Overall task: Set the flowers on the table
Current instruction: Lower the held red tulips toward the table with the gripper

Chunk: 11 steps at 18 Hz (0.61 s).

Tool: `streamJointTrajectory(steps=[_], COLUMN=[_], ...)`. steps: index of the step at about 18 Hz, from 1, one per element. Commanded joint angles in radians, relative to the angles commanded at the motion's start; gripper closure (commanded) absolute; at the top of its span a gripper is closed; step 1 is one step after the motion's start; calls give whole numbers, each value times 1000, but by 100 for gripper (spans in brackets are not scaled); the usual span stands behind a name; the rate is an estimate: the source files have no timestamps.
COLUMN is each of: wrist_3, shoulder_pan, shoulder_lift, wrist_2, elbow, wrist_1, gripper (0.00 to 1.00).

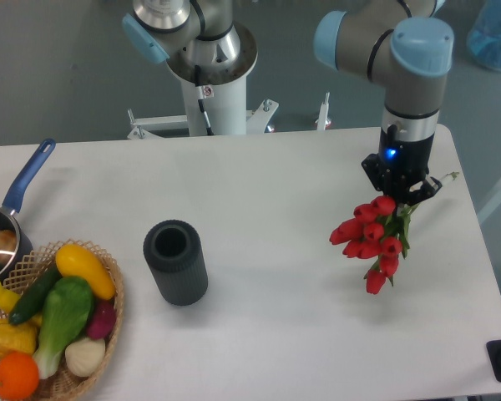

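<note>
The flowers (371, 238), a small bunch of red tulip buds with green stems, hang from my gripper (401, 194) over the right part of the white table (267, 192). The gripper is shut on the green stems near their top, and the red buds point down and to the left. A thin stem end sticks out to the right of the fingers. I cannot tell whether the lowest bud touches the tabletop.
A dark ribbed cylinder (176, 261) stands left of centre. A wicker basket (54, 334) of fruit and vegetables sits at the front left corner. A blue-handled pan (4, 230) lies at the left edge. The robot base (210, 63) stands behind the table.
</note>
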Motion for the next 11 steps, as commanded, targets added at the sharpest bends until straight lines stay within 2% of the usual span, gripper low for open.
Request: streamJointTrajectory(steps=[8,9,11], wrist_3=[-14,-14,-14], shoulder_pan=[-49,-51,-60], shoulder_lift=[-64,-66,-69], wrist_2=[5,2,5], elbow=[14,14,14], wrist_1=[9,8,3], gripper=[100,95,76])
